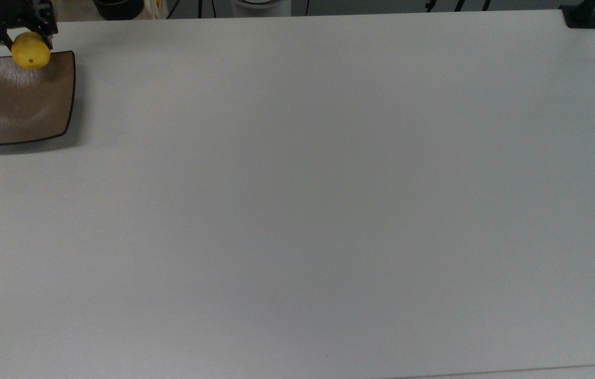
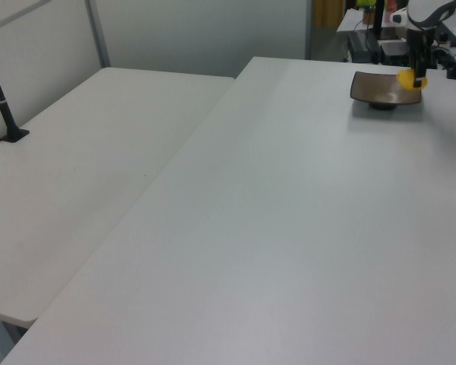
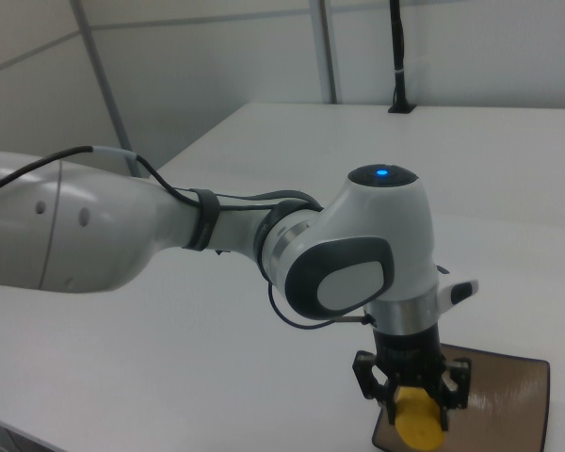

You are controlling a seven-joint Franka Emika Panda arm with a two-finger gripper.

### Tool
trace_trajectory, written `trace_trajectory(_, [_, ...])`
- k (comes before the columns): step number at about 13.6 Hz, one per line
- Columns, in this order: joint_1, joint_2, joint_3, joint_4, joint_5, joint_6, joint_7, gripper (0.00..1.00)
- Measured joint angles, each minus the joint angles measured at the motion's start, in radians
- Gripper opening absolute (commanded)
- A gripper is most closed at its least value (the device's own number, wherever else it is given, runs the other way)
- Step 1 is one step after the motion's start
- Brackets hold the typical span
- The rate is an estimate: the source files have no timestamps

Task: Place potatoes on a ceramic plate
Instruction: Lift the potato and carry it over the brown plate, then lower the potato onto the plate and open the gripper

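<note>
The end effector [image 1: 23, 39] has its two fingers closed on the potato [image 1: 30, 51], a small bright-yellow egg-shaped thing with a tiny dark spot, and holds it in the air over the ceramic plate [image 1: 13, 110]. In the top view the potato sits above the plate's upper edge, toward the top view's right corner rather than over the middle; in the right view it hangs from the fingers above the near-left part of the brown square. So the pick-up looks done and the carry nearly so. What I judge is left is a short move inward toward the centre, a lowering, and the release. How much gap remains between potato and plate I cannot tell. A round smooth thing like that may roll once let go, and the upturned corners should help hold it only if it lands well inside the rim. The white counter [image 1: 329, 200] around the plate is bare, nothing blocks the way down. A dark clamp [image 1: 581, 17] sits at the far corner in the top view, well apart, and a second white counter [image 2: 83, 167] adjoins on the left view's left.
</note>
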Motion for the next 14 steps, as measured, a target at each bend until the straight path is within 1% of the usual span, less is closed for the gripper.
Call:
trace_trajectory(2, [0.008, 0.026, 0.007, 0.016, 0.0, 0.0, 0.055, 1.0])
trace_trajectory(8, [0.008, 0.037, 0.007, 0.033, 0.001, 0.001, 0.069, 1.0])
trace_trajectory(9, [0.008, 0.037, 0.007, 0.036, 0.007, 0.001, 0.072, 1.0])
trace_trajectory(10, [0.008, 0.036, 0.008, 0.045, 0.035, -0.014, 0.087, 1.0])
trace_trajectory(12, [0.008, 0.034, 0.014, 0.074, 0.07, -0.078, 0.14, 1.0])
trace_trajectory(13, [0.008, 0.032, 0.024, 0.095, 0.079, -0.114, 0.17, 1.0])
trace_trajectory(14, [0.009, 0.025, 0.046, 0.122, 0.089, -0.165, 0.218, 1.0])
